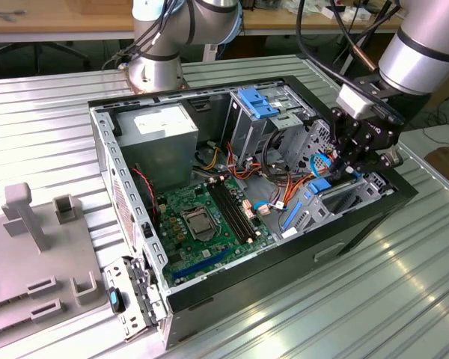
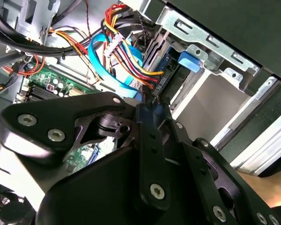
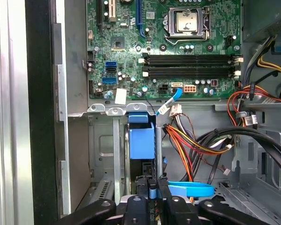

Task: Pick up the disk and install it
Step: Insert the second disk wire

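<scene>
The gripper [image 1: 357, 143] blocks the bay beneath it in the exterior view, so the disk [image 3: 141, 140] shows there not at all clearly, and whether the fingers are closed on it can't be told. In the first wrist view the disk is a blue sliver edge-on, its lower end lost behind the black linkage at the frame's edge. The arm [image 1: 423, 45] runs off the exterior view's top right, and the gripper body [image 2: 131, 178] covers the board [image 2: 47, 84] in the second wrist view.
</scene>
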You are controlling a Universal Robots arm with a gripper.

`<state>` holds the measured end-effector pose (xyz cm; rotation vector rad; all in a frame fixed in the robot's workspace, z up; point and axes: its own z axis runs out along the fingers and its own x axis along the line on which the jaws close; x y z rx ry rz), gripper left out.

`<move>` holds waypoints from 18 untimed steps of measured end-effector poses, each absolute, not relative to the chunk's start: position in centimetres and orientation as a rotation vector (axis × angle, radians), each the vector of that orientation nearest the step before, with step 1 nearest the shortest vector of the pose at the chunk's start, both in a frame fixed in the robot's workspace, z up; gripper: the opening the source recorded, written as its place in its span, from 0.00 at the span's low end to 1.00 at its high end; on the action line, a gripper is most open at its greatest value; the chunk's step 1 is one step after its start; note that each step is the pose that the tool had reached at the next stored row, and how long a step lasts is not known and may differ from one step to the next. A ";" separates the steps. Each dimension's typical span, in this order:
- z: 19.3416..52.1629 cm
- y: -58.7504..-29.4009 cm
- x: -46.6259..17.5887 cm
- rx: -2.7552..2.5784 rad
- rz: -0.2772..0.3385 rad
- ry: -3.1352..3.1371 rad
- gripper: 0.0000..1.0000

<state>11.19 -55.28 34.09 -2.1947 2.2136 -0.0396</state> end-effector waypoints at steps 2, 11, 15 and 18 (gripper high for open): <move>34.5 -55.3 11.2 -2.195 -0.041 2.214 0.23; 35.7 -55.3 11.2 -2.193 -0.044 2.212 0.11; 35.7 -55.3 11.2 -2.193 -0.044 2.212 0.11; 35.7 -55.3 11.2 -2.193 -0.044 2.212 0.11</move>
